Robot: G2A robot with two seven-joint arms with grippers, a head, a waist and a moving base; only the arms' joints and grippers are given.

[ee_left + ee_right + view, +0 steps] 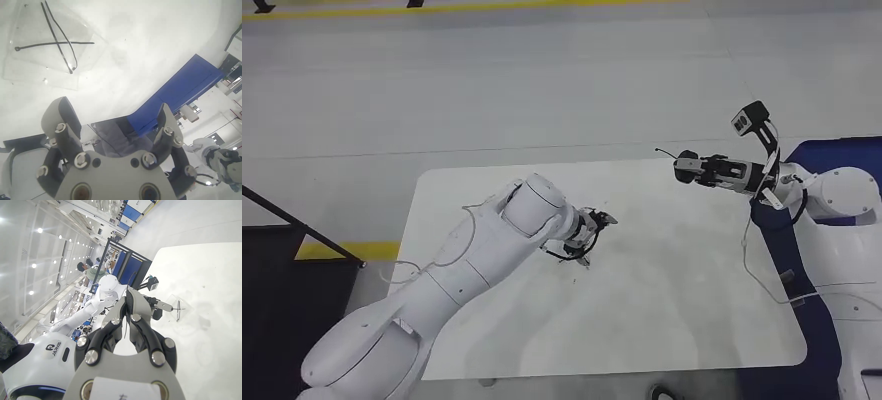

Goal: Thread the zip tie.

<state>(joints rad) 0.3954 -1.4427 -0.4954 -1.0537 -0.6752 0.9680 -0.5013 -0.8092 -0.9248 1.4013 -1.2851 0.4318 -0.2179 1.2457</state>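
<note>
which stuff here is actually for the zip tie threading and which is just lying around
For the job: zip tie pinched in the right gripper; open left gripper.
Lying about: three loose zip ties on a clear plastic sheet; blue panel beside the table.

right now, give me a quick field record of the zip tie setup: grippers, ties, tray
right gripper: shut on the held zip tie, near the table's far edge
held zip tie: thin black strip, sticking out past the fingers at both ends
left gripper: open, empty, over the middle of the table
clear tray: flat on the white table, close to the left gripper
loose zip ties: three, black, crossing one another on the clear tray
threading: not yet done, no closed loop to be seen
</note>
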